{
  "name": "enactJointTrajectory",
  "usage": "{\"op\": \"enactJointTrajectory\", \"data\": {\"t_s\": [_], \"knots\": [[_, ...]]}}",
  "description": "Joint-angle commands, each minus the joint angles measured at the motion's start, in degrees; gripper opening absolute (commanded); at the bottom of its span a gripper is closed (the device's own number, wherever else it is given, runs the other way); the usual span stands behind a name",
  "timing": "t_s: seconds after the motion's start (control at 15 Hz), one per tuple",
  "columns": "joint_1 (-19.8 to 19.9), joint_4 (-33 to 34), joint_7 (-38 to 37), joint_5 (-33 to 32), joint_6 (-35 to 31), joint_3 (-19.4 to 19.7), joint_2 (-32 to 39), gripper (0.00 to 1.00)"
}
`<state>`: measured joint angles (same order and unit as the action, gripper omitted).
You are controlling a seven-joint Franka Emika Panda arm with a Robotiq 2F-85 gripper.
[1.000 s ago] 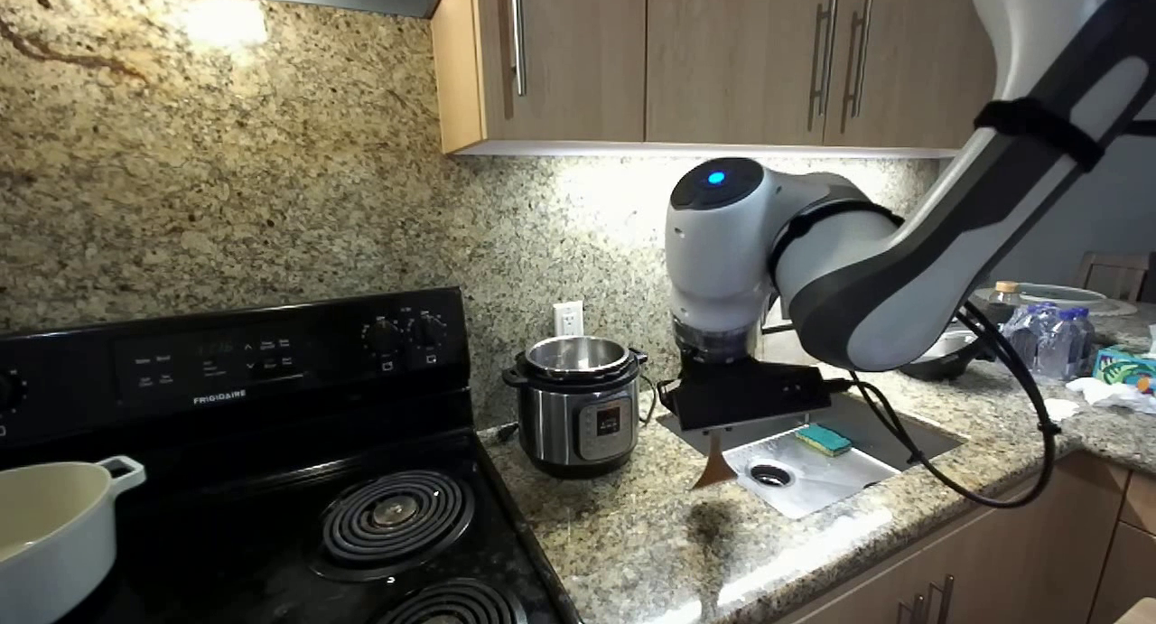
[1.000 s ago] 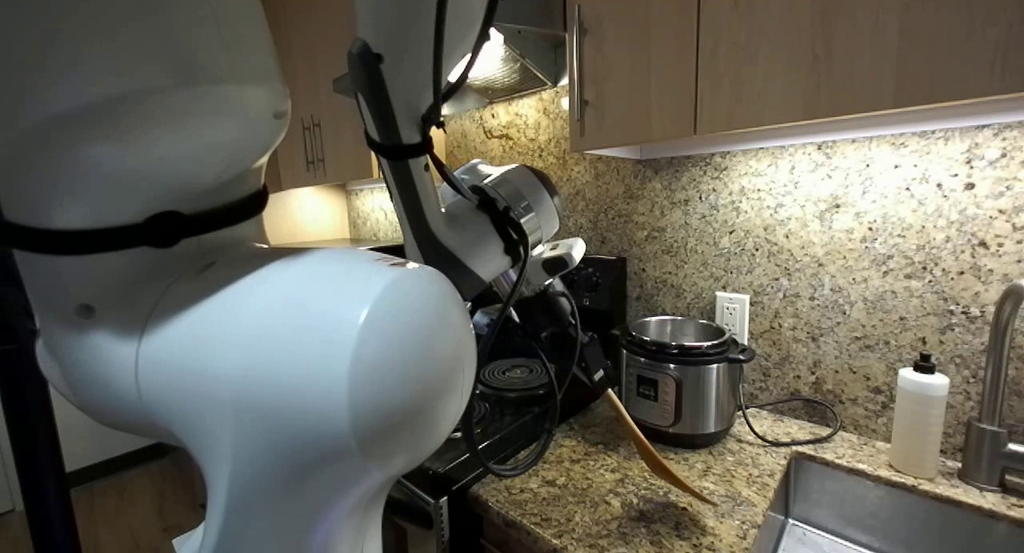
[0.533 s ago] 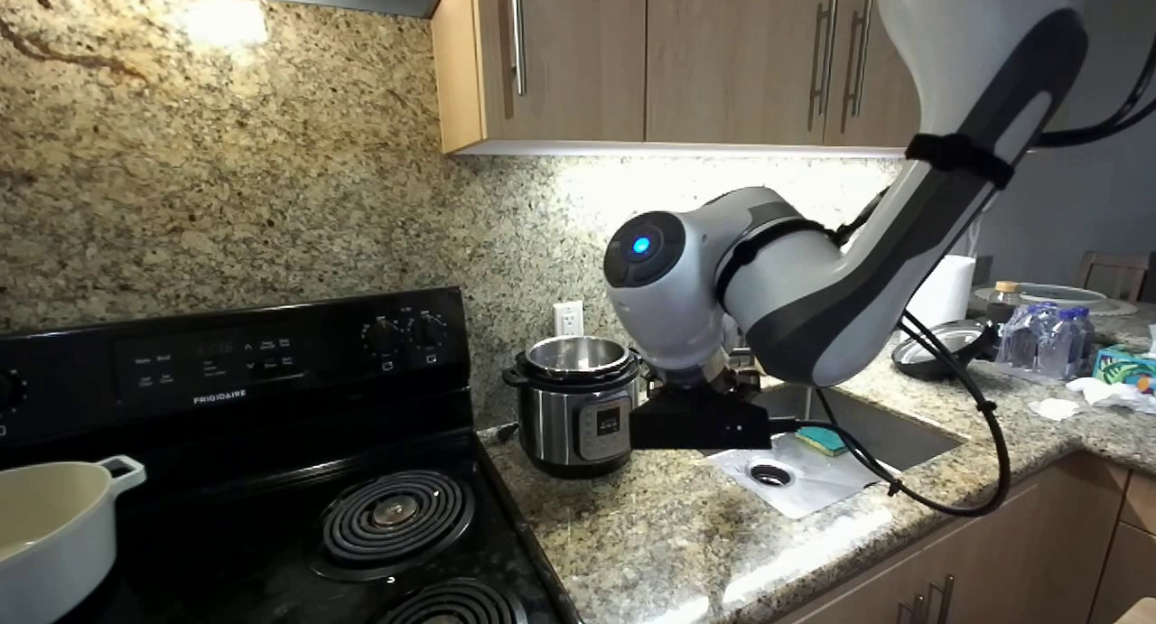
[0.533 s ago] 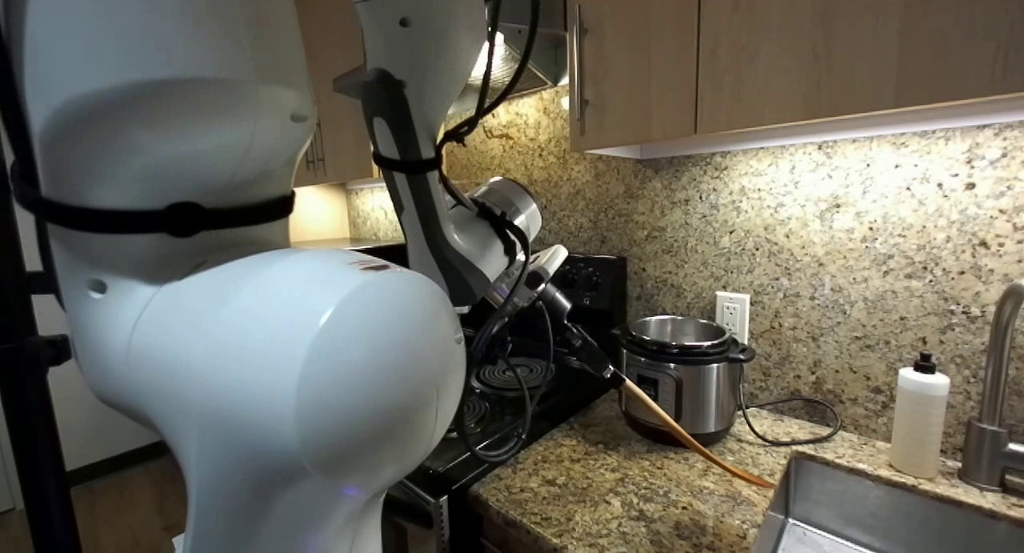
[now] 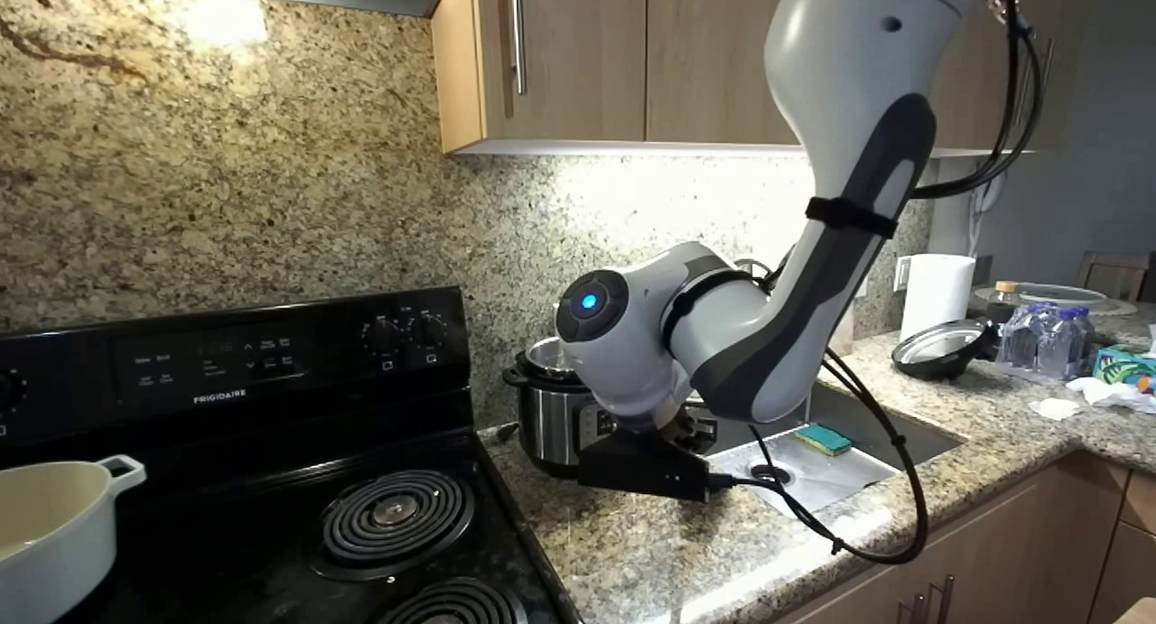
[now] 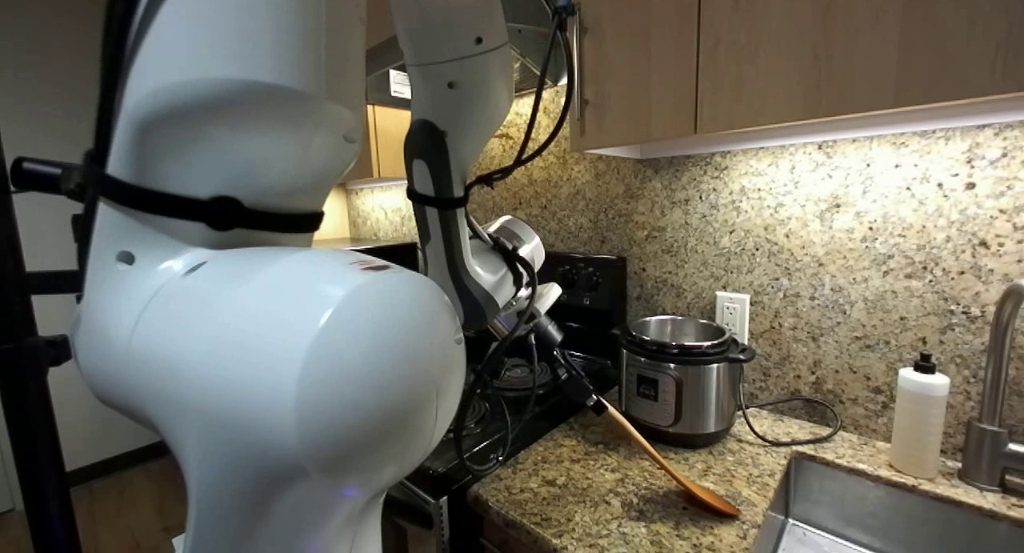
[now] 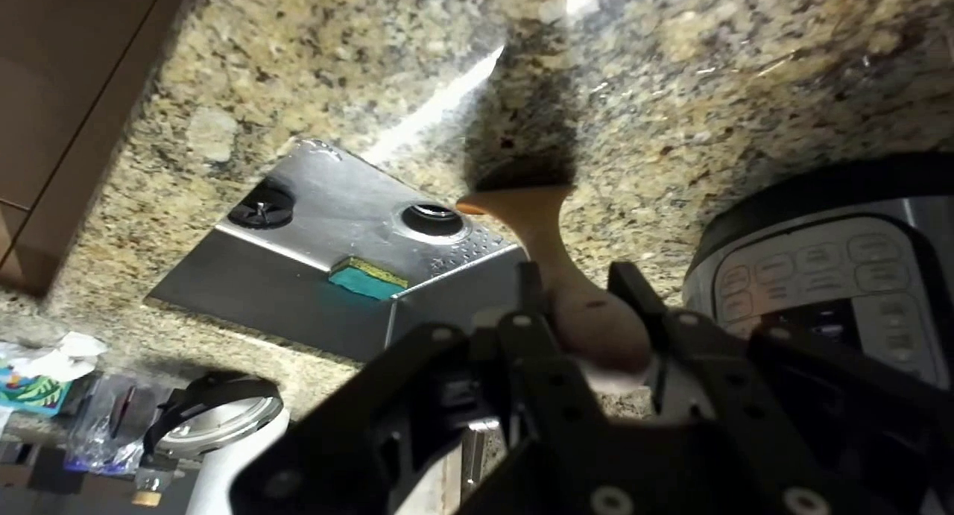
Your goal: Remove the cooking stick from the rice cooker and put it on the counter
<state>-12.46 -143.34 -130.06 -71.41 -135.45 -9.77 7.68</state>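
Speckled granite counter (image 6: 576, 489), lit from under the wall cabinets (image 6: 840, 49); black stove (image 5: 226, 516) adjoins it. Cooking stick (image 7: 559, 250): light brown, flared at one end, out of the rice cooker (image 6: 704, 393) and held by the gripper (image 7: 577, 280). Fingers (image 7: 637, 291) clamped on its handle, one to either side. Stick slants downward from them, flared end lowest, over the stretch of granite between cooker and sink (image 6: 840, 497). Dark shadow (image 7: 525, 105) on the stone right by that end; cannot tell whether the edge touches. Gripper itself is tilted and sits low, near the cooker. Cooker stands upright on the counter, top open, steel body with black rim and base, visible in both exterior views. Sponge (image 7: 367, 278), teal and yellow, lies in the sink. White bottle (image 6: 920, 425) with black cap is upright beside the faucet (image 6: 994, 377). Farther out: paper towel roll (image 5: 939, 290) standing, blue-capped bottles (image 5: 1066, 339) grouped in clear wrap; on the stove, a white pot (image 5: 59, 538) with a loop handle, well apart from the stick.
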Motion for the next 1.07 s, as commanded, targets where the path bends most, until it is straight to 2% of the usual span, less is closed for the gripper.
{"op": "enactJointTrajectory", "data": {"t_s": [0.0, 0.33, 0.6, 1.0], "knots": [[0.36, 4.71, -4.41, -3.93, -0.96, 0.22, 3.93, 0.07], [0.47, 8.04, -3.47, -3.74, -5.48, -0.34, 7.00, 0.07], [0.75, 6.81, -0.59, -1.22, -11.70, -1.02, 7.76, 0.07], [1.21, 4.52, 3.79, 5.02, -13.13, -0.71, 8.10, 0.07]]}}
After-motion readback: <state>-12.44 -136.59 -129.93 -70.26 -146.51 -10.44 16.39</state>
